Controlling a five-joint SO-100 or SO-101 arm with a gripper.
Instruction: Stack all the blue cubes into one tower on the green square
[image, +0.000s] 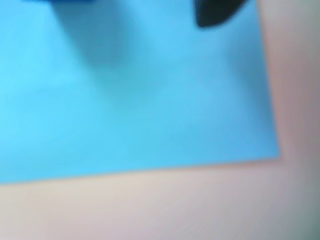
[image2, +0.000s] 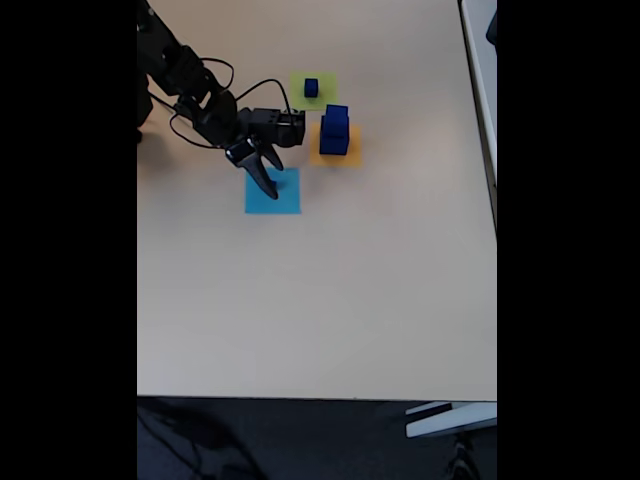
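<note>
A small blue cube sits between the fingers of our tool (image2: 268, 185) as far as the fixed view lets us judge; its dark tips hang over the upper left part of the light blue square (image2: 273, 192), and they are parted. In the wrist view a dark fingertip (image: 212, 15) enters at the top edge above that same paper, with a blurred dark blue patch at the top left that is this cube.

Moving outward, up and to the right, a small blue cube (image2: 311, 88) rests on the green square (image2: 313, 90). Just beside it, two bigger blue cubes (image2: 335, 132) stand one on the other on the orange square (image2: 335, 146). Besides the cube at our fingertips, the rest of the worktop (image2: 320, 300) carries nothing else.

We judge the tower barely begun: only one cube is on the green paper, and the two stacked on orange and the one on light blue are left to bring over.
</note>
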